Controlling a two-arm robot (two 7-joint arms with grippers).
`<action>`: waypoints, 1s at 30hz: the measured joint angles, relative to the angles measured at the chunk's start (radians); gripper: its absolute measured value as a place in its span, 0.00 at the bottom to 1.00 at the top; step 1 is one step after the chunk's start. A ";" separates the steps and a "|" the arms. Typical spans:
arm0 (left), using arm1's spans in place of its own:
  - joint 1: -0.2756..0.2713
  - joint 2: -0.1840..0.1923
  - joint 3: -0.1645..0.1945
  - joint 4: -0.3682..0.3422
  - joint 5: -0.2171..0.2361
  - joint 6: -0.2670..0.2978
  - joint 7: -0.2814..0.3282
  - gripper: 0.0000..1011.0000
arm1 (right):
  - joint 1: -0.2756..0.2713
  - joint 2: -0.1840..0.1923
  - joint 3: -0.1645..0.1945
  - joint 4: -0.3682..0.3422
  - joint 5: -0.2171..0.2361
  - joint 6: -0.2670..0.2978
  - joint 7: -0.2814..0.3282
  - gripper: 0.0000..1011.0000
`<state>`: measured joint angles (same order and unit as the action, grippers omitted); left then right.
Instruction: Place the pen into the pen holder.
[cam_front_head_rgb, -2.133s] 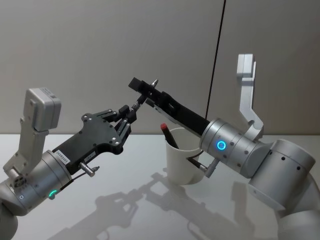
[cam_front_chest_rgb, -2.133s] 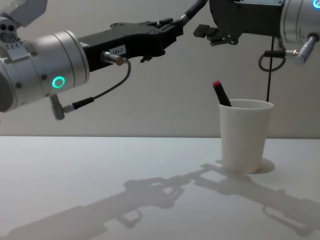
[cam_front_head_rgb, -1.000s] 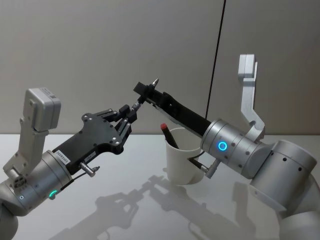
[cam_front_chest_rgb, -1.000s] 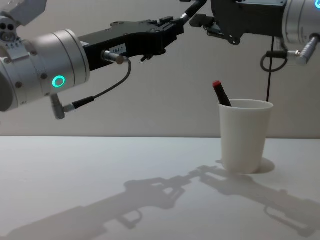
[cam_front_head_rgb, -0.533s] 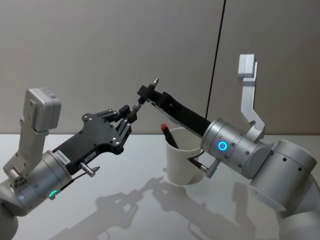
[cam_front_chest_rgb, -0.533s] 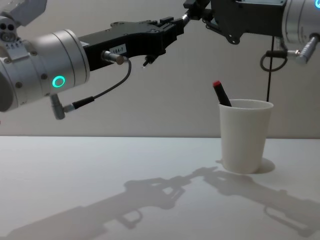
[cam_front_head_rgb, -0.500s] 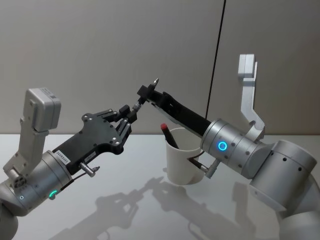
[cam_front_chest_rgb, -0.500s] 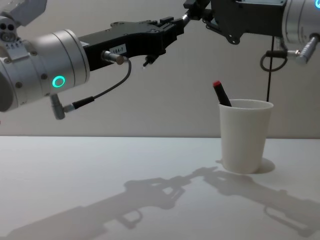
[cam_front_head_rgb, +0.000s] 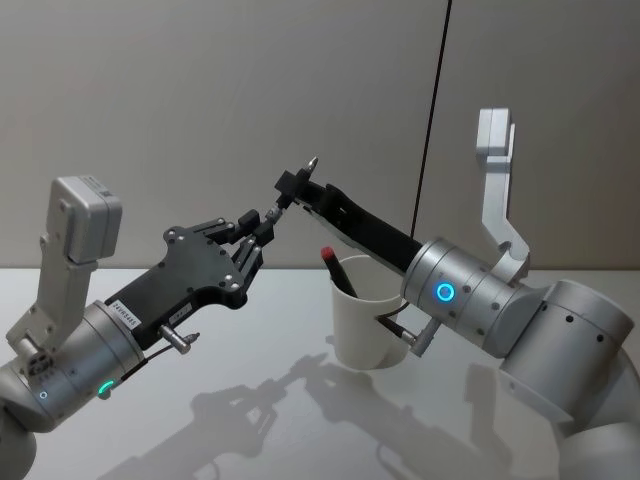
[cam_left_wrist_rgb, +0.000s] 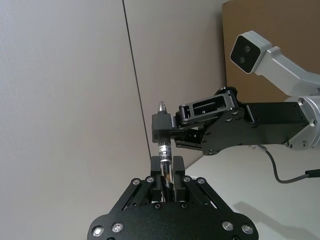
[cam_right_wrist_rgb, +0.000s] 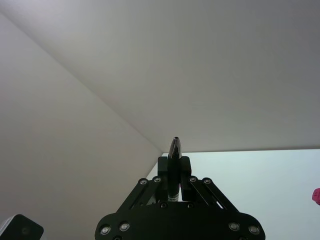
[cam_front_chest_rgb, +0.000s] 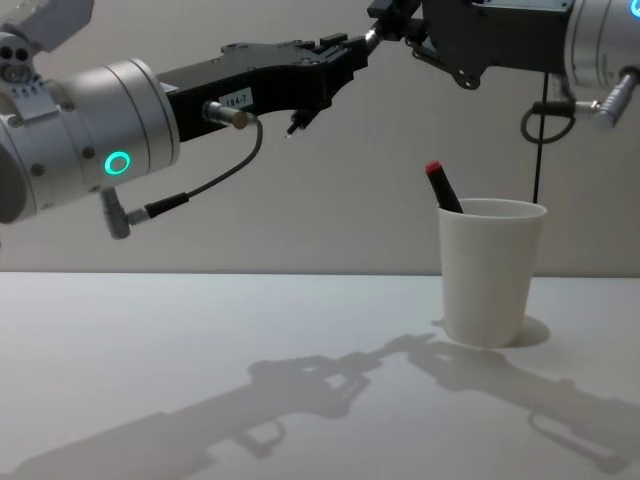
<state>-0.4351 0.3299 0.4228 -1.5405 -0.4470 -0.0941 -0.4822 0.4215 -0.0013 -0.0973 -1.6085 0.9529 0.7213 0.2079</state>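
**Status: transfer in mid-air.** Over the last two seconds my right claw (cam_front_head_rgb: 290, 183) has barely moved and has closed on the upper part of the pen (cam_left_wrist_rgb: 164, 151). Before that it stood open around the pen. My left claw has not shifted, and its fingers remain clamped on the lower barrel. Both claws therefore grip the one pen, which is raised well above the surface (cam_front_chest_rgb: 200, 380) and left of the pen holder (cam_front_chest_rgb: 490, 270).

**Meaning for the task.** In my judgement the handover is half done. The left claw must release before the right can carry the pen across and lower it into the pen holder. The pen is not yet over the rim.

**Materials and shapes.**
- Pen: slim, straight, with a clear barrel showing printed marks and a pointed metallic tip that projects past the right claw's fingers. It is smooth and likely to slip if held lightly.
- Pen holder: plain white tapered paper cup, wider at the top, with a rolled rim. It stands upright on the surface and looks light enough to tip if knocked.
- A dark red-capped pen (cam_front_chest_rgb: 441, 186) already leans inside it.
- Surface: matt pale grey.
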 joint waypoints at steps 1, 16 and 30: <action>0.000 0.000 0.000 0.000 0.000 0.000 0.000 0.15 | 0.000 0.000 0.000 0.000 0.000 0.000 0.000 0.13; 0.000 0.000 0.000 0.000 0.000 0.000 0.000 0.27 | 0.000 0.000 0.000 0.000 -0.001 0.000 -0.002 0.13; 0.000 0.000 0.000 0.000 0.000 0.000 0.000 0.71 | 0.000 0.000 0.000 0.000 -0.001 0.000 -0.002 0.13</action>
<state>-0.4351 0.3298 0.4228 -1.5405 -0.4470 -0.0942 -0.4822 0.4216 -0.0011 -0.0976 -1.6084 0.9517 0.7213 0.2061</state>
